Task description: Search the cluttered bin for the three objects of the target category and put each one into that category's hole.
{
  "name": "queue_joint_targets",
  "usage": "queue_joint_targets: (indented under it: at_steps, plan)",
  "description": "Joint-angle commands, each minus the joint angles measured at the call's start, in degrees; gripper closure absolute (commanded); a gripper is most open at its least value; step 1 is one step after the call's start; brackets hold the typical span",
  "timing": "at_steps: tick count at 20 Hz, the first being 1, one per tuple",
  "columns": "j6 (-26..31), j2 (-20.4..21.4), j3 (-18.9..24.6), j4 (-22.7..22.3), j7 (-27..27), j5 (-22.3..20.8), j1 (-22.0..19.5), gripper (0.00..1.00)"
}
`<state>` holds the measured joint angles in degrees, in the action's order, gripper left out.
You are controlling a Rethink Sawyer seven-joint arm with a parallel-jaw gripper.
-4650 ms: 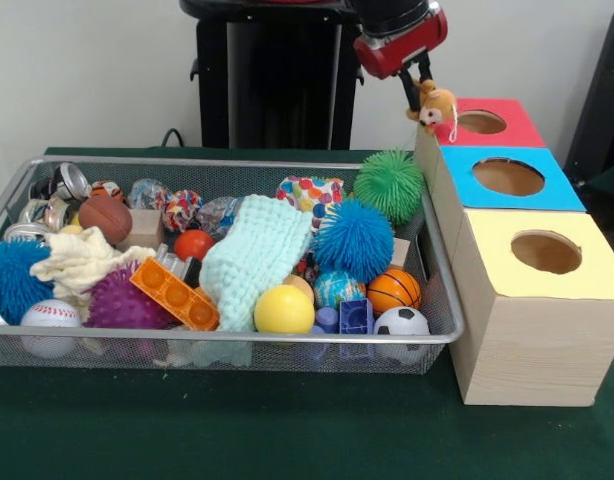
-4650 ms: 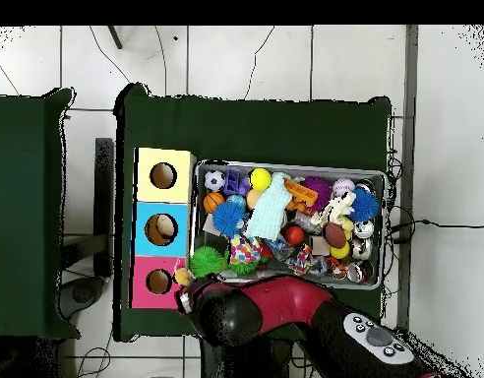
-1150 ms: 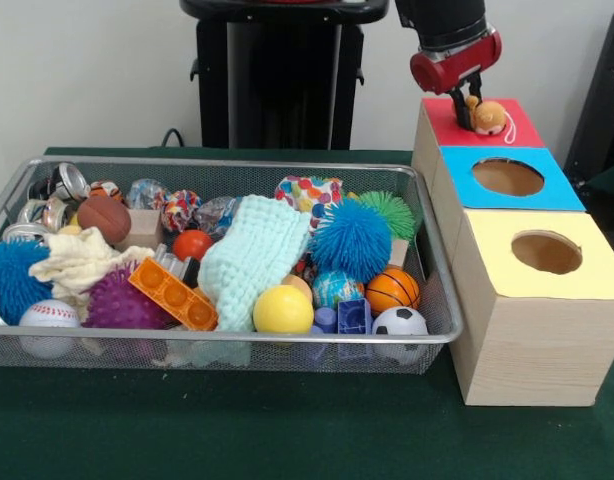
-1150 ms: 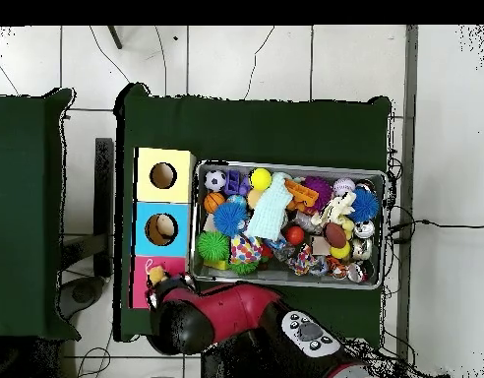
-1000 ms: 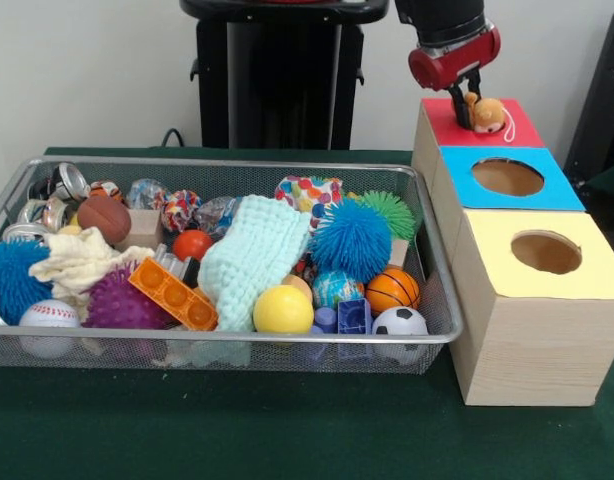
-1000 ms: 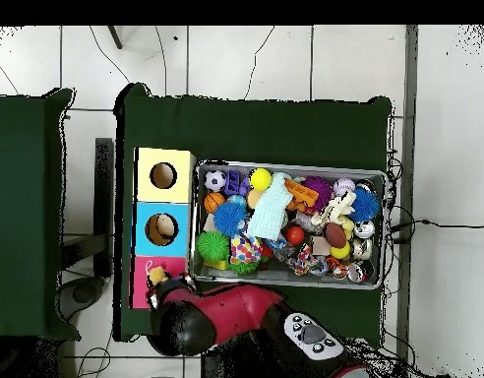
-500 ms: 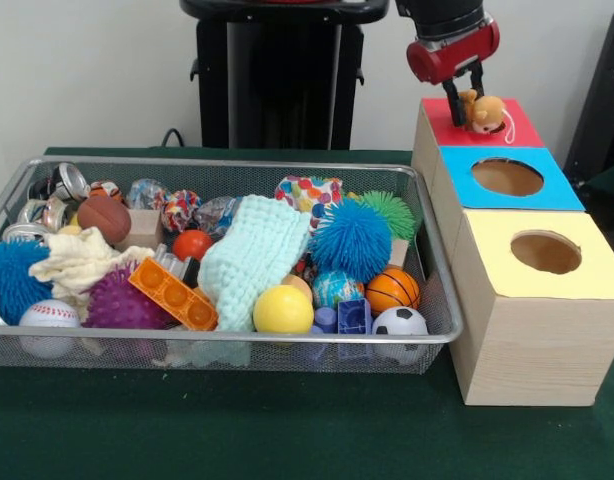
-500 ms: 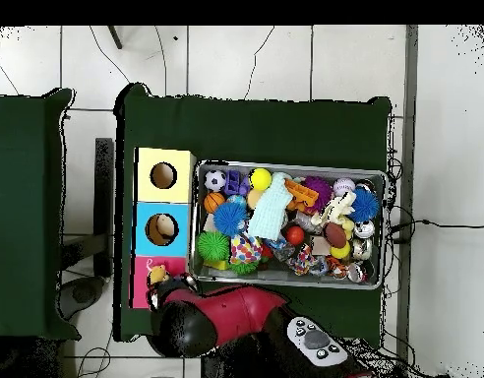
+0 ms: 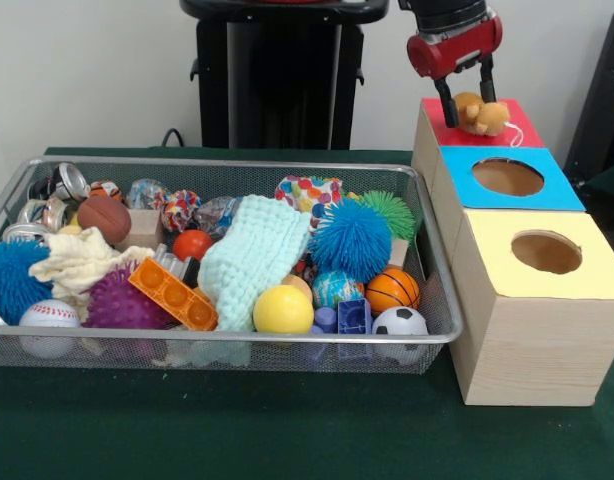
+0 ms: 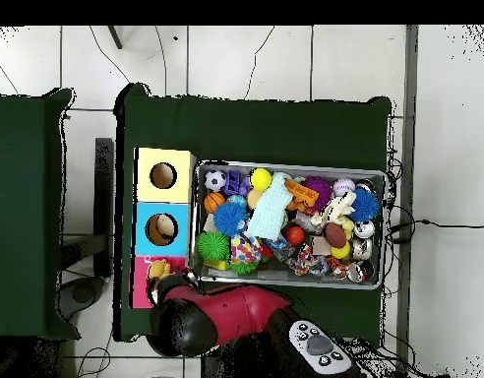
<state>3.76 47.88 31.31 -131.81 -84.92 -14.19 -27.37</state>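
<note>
A small tan plush toy (image 9: 482, 114) lies on top of the red box (image 9: 515, 133), over its hole and not down inside. My gripper (image 9: 468, 98) hangs just above it, open, with one finger (image 9: 448, 104) at the toy's left side and nothing held. In the overhead view the toy (image 10: 159, 268) shows on the pink-red box (image 10: 144, 285), and the arm's red and black bulk (image 10: 187, 325) covers the gripper. The wire bin (image 9: 237, 162) holds balls, spiky balls, blocks, cloths and cans.
Beside the red box stand the blue box (image 9: 552, 192) and the yellow box (image 9: 587, 278), each with a round open hole. The bin (image 10: 285, 165) sits right against the boxes. A green spiky ball, a soccer ball and a small basketball lie nearest the boxes.
The gripper carried the plush toy from the bin's edge to the red box, let it go, and has stayed at the same height. The toy now rests on the box top.
</note>
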Motion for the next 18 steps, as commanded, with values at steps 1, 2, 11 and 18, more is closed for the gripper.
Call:
queue_joint_targets:
  at_steps: [1,2,11,18]
  plan:
    - [4.6,1.6,3.36,1.78,-8.53,3.01,-1.73,0.0]
    - [4.9,1.87,3.61,1.6,-8.62,3.26,-1.85,0.0]
    - [7.71,4.45,5.46,0.79,-8.79,6.47,-2.23,0.0]
    - [8.57,6.32,6.03,-0.59,-9.51,8.85,-1.76,0.0]
